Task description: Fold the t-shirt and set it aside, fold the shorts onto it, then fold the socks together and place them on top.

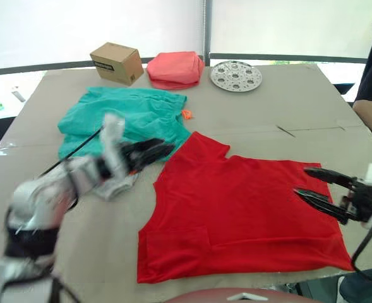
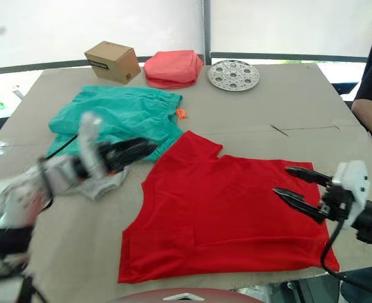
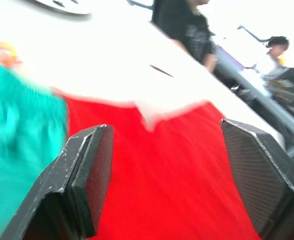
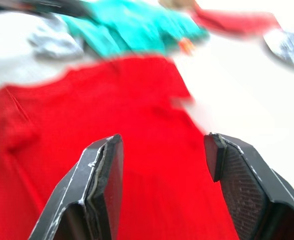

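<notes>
The t-shirt (image 1: 236, 214) lies on the desk (image 1: 312, 113) with its near side folded in, the shorts (image 1: 126, 120) beside its collar. My right gripper (image 1: 318, 187) hovers spread over its right edge. My left gripper (image 1: 154, 151), fingers apart, hangs above the shorts' near edge.

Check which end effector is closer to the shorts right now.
Left. The left end effector is open over the shorts' near edge; the right end effector is open over the t-shirt's right edge.
</notes>
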`<act>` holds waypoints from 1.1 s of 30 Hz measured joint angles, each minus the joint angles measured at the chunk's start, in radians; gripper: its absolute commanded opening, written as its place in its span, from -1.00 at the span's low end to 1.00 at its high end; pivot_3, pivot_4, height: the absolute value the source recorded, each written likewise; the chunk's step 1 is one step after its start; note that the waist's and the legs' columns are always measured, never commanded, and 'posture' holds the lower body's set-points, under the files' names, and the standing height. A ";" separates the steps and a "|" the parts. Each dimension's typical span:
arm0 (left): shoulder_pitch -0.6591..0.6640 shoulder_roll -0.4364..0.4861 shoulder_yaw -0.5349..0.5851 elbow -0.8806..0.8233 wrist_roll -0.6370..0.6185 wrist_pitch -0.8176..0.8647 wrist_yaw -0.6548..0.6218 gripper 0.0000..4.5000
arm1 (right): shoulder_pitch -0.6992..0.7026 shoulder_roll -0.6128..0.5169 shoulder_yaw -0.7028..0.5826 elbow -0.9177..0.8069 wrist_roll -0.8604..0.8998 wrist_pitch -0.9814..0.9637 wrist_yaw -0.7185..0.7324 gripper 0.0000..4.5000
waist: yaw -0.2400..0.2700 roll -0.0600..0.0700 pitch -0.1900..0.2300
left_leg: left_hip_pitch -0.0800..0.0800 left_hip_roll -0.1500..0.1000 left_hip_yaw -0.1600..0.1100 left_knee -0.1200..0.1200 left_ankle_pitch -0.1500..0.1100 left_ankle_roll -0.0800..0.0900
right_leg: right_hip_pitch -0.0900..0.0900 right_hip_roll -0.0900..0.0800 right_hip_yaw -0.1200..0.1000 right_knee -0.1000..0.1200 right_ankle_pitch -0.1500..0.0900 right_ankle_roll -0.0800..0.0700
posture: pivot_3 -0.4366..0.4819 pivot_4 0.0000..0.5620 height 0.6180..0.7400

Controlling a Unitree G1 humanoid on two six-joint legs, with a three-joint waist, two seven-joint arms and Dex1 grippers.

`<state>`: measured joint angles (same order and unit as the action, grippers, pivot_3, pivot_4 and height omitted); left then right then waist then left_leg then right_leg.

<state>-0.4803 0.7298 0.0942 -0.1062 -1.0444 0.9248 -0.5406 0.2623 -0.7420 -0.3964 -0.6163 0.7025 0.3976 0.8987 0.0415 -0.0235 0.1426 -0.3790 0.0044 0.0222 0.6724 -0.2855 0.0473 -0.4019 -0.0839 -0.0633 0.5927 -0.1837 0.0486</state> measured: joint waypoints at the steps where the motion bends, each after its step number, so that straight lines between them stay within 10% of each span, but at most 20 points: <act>1: -0.095 -0.046 -0.051 0.053 0.044 0.051 0.042 0.64 | -0.014 0.010 0.033 0.002 -0.022 0.011 -0.032 0.22 | -0.002 0.000 0.000 | 0.000 -0.001 0.001 -0.001 0.000 0.000 | 0.000 0.000 0.001 -0.001 0.000 0.000 | -0.05 -0.47 1.00; 8: -0.345 -0.220 -0.138 0.344 0.286 0.093 0.190 0.64 | -0.105 0.040 0.129 -0.011 -0.063 0.038 -0.140 0.22 | -0.013 -0.001 0.001 | -0.001 -0.002 0.001 -0.003 0.000 0.000 | -0.001 0.000 0.001 -0.003 -0.001 0.001 | -0.05 -0.47 1.00; 20: -0.360 -0.290 -0.194 0.460 0.500 0.115 0.138 0.64 | -0.096 0.040 0.145 -0.047 -0.061 0.051 -0.164 0.22 | -0.016 -0.001 0.001 | -0.001 0.000 0.001 0.000 0.000 0.001 | -0.001 -0.001 0.001 0.000 -0.001 0.001 | -0.05 -0.47 1.00; 30: -0.322 -0.369 -0.173 0.489 0.591 0.011 0.090 -0.98 | -0.031 0.042 0.140 -0.082 -0.074 0.056 -0.192 0.26 | -0.003 0.000 0.001 | -0.001 0.000 0.001 0.000 -0.002 0.005 | -0.001 -0.002 0.001 0.000 0.000 0.001 | -0.05 -0.47 1.00; 33: -0.285 -0.354 -0.160 0.471 0.599 -0.032 0.049 -0.98 | -0.011 0.046 0.123 -0.082 -0.076 0.056 -0.206 0.26 | -0.003 0.000 0.001 | -0.001 0.000 0.001 0.000 -0.002 0.005 | -0.002 -0.002 0.001 0.000 0.000 0.000 | -0.05 -0.47 1.00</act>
<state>-0.7653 0.3758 -0.0662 0.3651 -0.4455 0.8931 -0.4920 0.2517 -0.6962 -0.2735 -0.6978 0.6262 0.4534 0.6924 0.0381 -0.0237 0.1434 -0.3802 0.0045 0.0230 0.6728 -0.2877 0.0518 -0.4036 -0.0857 -0.0619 0.5927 -0.1842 0.0489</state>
